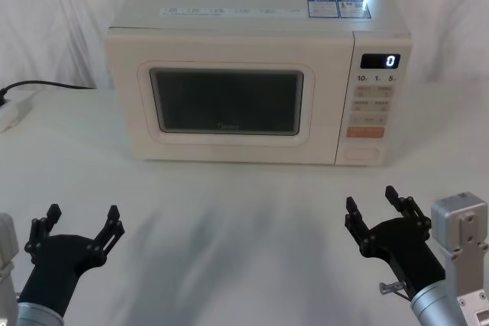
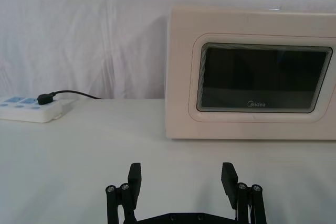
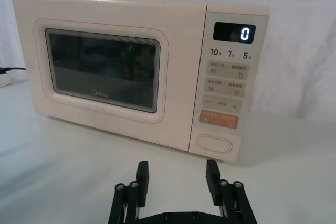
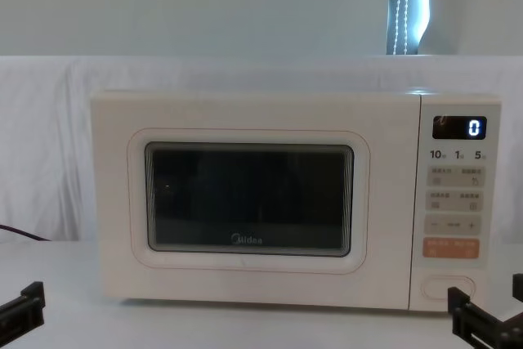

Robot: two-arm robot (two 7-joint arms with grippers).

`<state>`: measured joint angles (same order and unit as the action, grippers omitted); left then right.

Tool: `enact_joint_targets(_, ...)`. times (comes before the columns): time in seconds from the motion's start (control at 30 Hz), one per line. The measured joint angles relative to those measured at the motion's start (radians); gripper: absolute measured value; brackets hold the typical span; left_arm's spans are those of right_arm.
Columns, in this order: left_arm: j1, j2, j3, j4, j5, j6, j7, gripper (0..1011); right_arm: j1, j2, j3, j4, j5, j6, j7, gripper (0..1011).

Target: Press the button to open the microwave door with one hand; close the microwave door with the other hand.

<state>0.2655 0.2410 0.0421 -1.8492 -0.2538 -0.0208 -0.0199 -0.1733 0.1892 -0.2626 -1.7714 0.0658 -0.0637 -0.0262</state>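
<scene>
While the broad cream microwave door [image 1: 225, 101] with its dark rounded glass window sits flush and closed against the oven body, I have both hands low on the white-draped worktop [image 1: 229, 227], well short of the oven. My black left hand [image 1: 82, 223] hovers at the near left, fingers spread wide and grasping nothing; from its wrist camera I see the prongs [image 2: 134, 178] parted, facing the door's left half. My black right hand [image 1: 374, 202] waits at the near right, also released and empty, roughly in line with the narrow control panel [image 1: 375, 101]. The wide cream pill-shaped button [image 1: 360, 153] lies at the bottom of that panel, just below the orange rectangular key [image 1: 365, 132], untouched. The digital display [image 1: 380, 61] at the panel's top reads 0. Off to the far left, a white power strip [image 2: 30, 108] with a black plug lies on the worktop.
</scene>
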Motion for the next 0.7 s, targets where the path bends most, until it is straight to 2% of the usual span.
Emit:
enact_joint_targets(0.23,0.000,0.000,0.000,0.000,0.000,0.000,0.000,1001,0.000,0.000,0.000,0.000,0.000,0.000,0.000,539)
enact_joint_targets(0.27,0.000,0.000,0.000,0.000,0.000,0.000,0.000,1001,0.000,0.000,0.000,0.000,0.000,0.000,0.000,480)
enact_joint_targets(0.37,0.000,0.000,0.000,0.000,0.000,0.000,0.000,1001,0.000,0.000,0.000,0.000,0.000,0.000,0.000,417)
enact_joint_targets(0.4,0.000,0.000,0.000,0.000,0.000,0.000,0.000,1001,0.000,0.000,0.000,0.000,0.000,0.000,0.000,361)
enact_joint_targets(0.7,0.000,0.000,0.000,0.000,0.000,0.000,0.000,1001,0.000,0.000,0.000,0.000,0.000,0.000,0.000,86)
